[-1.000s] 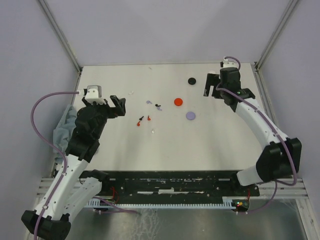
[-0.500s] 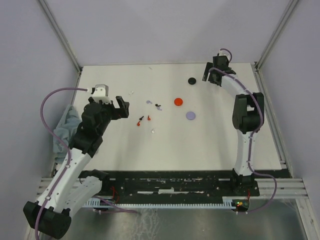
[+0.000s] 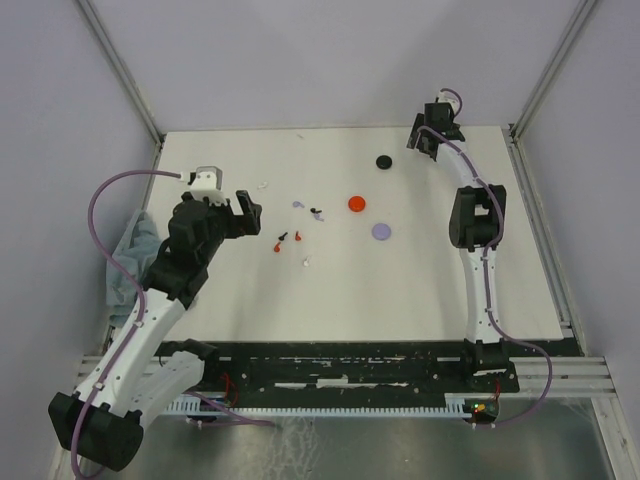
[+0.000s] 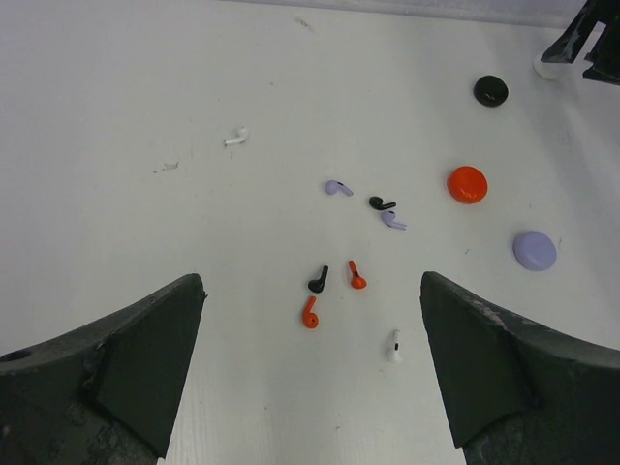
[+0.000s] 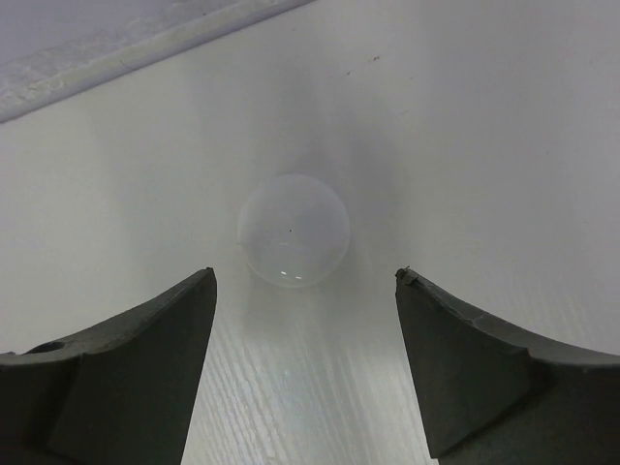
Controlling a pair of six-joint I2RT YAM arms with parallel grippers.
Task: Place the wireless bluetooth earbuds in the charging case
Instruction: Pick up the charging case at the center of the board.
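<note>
I see left gripper (image 4: 310,368) with jaws wide apart, holding nothing, above left part of table (image 3: 400,300). Earbuds (image 4: 356,276) lie loose mid-table ahead of it, red, black, lavender and white pairs scattered. Right gripper (image 5: 305,358) at far right corner, jaws apart. White round case (image 5: 294,230) on table, centred ahead of gap, touching neither finger.

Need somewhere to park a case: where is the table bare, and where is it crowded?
Bare: the near half of the table, from the earbuds to the arm bases. Crowded: mid-table, earbuds beside the red case and lavender case.
</note>
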